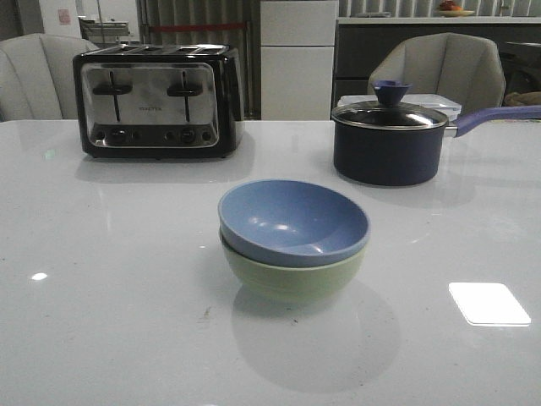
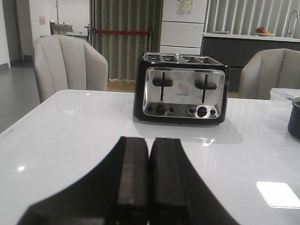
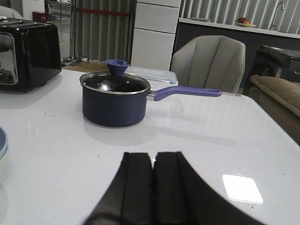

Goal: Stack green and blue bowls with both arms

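Observation:
In the front view the dusty blue bowl (image 1: 293,220) sits nested inside the pale green bowl (image 1: 292,277) at the middle of the white table (image 1: 101,296). Neither arm shows in that view. The left wrist view shows my left gripper (image 2: 150,143) shut with its black fingers pressed together and nothing between them, well above the table and facing the toaster. My right gripper (image 3: 153,157) is likewise shut and empty, pointing toward the saucepan. A sliver of the blue bowl's rim (image 3: 2,143) shows at the edge of the right wrist view.
A black and chrome toaster (image 1: 156,100) stands at the back left. A dark navy saucepan (image 1: 389,139) with a glass lid and purple handle (image 1: 499,117) stands at the back right, a clear lidded container (image 3: 152,75) behind it. Grey chairs (image 1: 439,72) stand beyond the table.

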Action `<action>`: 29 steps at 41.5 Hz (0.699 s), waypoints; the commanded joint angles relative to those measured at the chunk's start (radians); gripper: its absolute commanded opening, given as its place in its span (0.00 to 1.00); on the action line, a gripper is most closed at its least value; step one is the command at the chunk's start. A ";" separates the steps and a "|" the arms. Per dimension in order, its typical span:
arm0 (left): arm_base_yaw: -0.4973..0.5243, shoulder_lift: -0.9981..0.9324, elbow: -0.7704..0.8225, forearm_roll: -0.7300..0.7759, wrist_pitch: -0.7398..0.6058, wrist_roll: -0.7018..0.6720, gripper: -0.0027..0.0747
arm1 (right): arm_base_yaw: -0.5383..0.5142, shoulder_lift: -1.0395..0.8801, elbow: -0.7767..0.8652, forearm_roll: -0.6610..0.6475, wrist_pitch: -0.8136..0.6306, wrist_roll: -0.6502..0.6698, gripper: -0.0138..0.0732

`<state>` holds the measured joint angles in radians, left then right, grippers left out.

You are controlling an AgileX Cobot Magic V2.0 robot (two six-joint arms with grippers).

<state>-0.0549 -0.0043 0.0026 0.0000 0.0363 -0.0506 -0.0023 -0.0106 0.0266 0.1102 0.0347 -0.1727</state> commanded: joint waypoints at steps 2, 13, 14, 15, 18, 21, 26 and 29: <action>-0.007 -0.019 0.005 0.000 -0.094 -0.007 0.15 | -0.004 -0.019 -0.002 -0.061 -0.102 0.105 0.22; -0.007 -0.019 0.005 0.000 -0.094 -0.007 0.15 | -0.004 -0.019 -0.002 -0.069 -0.094 0.125 0.22; -0.007 -0.019 0.005 0.000 -0.094 -0.007 0.15 | -0.004 -0.019 -0.002 -0.069 -0.090 0.125 0.22; -0.007 -0.019 0.005 0.000 -0.094 -0.007 0.15 | -0.004 -0.019 -0.002 -0.069 -0.088 0.125 0.22; -0.007 -0.019 0.005 0.000 -0.094 -0.007 0.15 | -0.004 -0.019 -0.002 -0.069 -0.086 0.125 0.22; -0.007 -0.019 0.005 0.000 -0.094 -0.007 0.15 | -0.004 -0.019 -0.002 -0.069 -0.086 0.125 0.22; -0.007 -0.019 0.005 0.000 -0.094 -0.007 0.15 | -0.004 -0.019 -0.002 -0.069 -0.086 0.125 0.22; -0.007 -0.019 0.005 0.000 -0.094 -0.007 0.15 | -0.004 -0.019 -0.002 -0.069 -0.086 0.125 0.22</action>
<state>-0.0549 -0.0043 0.0026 0.0000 0.0363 -0.0506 -0.0023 -0.0106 0.0266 0.0550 0.0324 -0.0445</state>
